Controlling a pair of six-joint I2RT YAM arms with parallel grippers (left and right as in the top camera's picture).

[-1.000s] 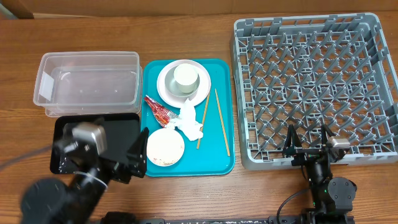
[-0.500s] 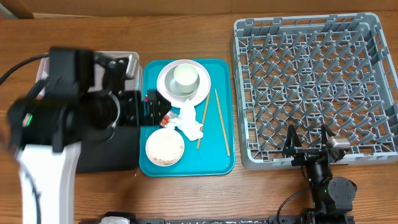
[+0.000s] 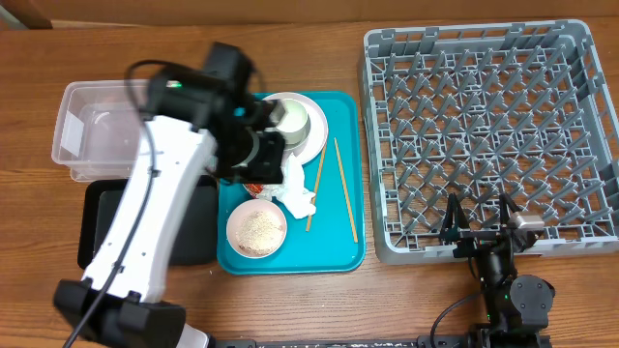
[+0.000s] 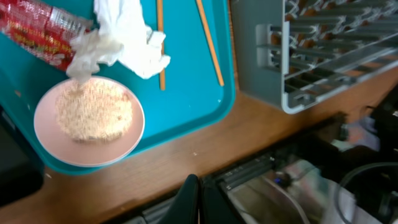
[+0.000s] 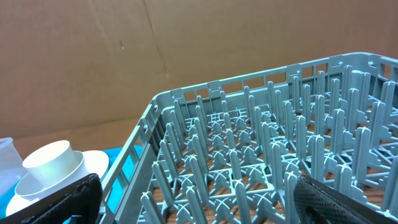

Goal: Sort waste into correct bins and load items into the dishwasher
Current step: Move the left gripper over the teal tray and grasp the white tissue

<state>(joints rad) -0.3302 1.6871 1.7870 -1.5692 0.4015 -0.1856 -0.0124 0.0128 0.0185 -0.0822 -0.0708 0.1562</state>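
Left arm (image 3: pixel 145 222): swung from black tray (image 3: pixel 92 232) to over teal tray (image 3: pixel 338 246); left hand (image 4: pixel 199 190) now pinched shut, empty. Right hand (image 3: pixel 477 217): wide, idle. Napkin (image 4: pixel 121 37): on tray touching wrapper (image 4: pixel 37 28); light, soft; pinch a raised fold.

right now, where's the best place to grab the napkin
Probably the puffed-up crumple at the middle of the napkin, coming straight down from above. It stands up in pinchable folds, while its edges crowd the wrapper, the bowl rim and a chopstick, so a sideways approach would likely snag those.
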